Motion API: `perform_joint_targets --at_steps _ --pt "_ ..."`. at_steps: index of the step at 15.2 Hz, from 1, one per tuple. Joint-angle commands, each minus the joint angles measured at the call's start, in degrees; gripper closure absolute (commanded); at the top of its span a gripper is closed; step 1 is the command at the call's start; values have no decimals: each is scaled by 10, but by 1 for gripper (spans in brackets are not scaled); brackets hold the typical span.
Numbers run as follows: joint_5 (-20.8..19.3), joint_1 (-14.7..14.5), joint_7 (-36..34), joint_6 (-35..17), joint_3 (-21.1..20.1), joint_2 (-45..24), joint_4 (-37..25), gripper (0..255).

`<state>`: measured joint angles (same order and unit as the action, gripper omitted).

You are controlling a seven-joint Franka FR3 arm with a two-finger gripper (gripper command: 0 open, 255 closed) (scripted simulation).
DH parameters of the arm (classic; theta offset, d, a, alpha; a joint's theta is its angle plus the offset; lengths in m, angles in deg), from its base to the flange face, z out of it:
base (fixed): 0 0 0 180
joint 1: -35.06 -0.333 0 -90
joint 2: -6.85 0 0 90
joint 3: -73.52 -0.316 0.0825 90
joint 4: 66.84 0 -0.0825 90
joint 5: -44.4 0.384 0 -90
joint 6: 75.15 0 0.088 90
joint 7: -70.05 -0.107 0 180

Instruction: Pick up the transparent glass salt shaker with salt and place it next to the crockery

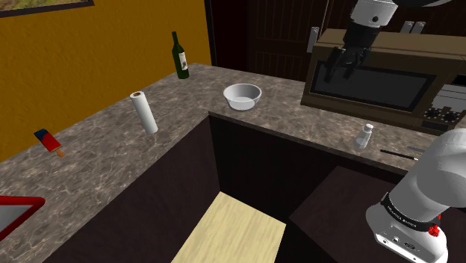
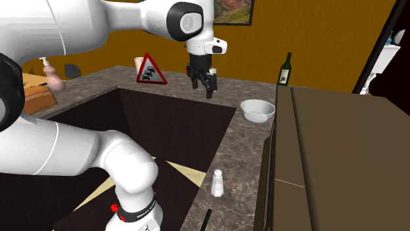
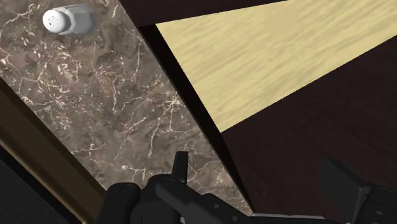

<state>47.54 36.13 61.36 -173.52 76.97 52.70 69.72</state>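
The salt shaker (image 1: 364, 136) is a small pale jar with a perforated cap. It stands upright on the marble counter (image 1: 299, 119) in front of the microwave. In the second exterior view the shaker (image 2: 217, 183) is near the counter's inner edge. A white bowl (image 1: 242, 96) sits farther along the counter, also seen as the bowl (image 2: 257, 109). My gripper (image 1: 342, 66) hangs high above the counter, between shaker and bowl, open and holding nothing. In the wrist view the gripper (image 3: 264, 184) points down at the counter edge, and the shaker (image 3: 69, 20) stands well ahead of it.
A dark microwave (image 1: 373, 78) stands behind the shaker, and a thin black utensil (image 1: 403, 154) lies beside it. A wine bottle (image 1: 180, 57), a paper towel roll (image 1: 143, 112), a red-and-blue item (image 1: 47, 140) and a red-bordered warning sign are on the counter's other wing. Dark recess inside the counter.
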Motion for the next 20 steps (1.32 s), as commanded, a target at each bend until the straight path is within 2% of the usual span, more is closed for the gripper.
perform_joint_targets --at_steps 1,12,20 --pt "0 0 0 0 0 0 0 0" --pt "-87 53 125 -52 106 71 160 0" --pt "-179 114 228 -109 205 67 234 0"
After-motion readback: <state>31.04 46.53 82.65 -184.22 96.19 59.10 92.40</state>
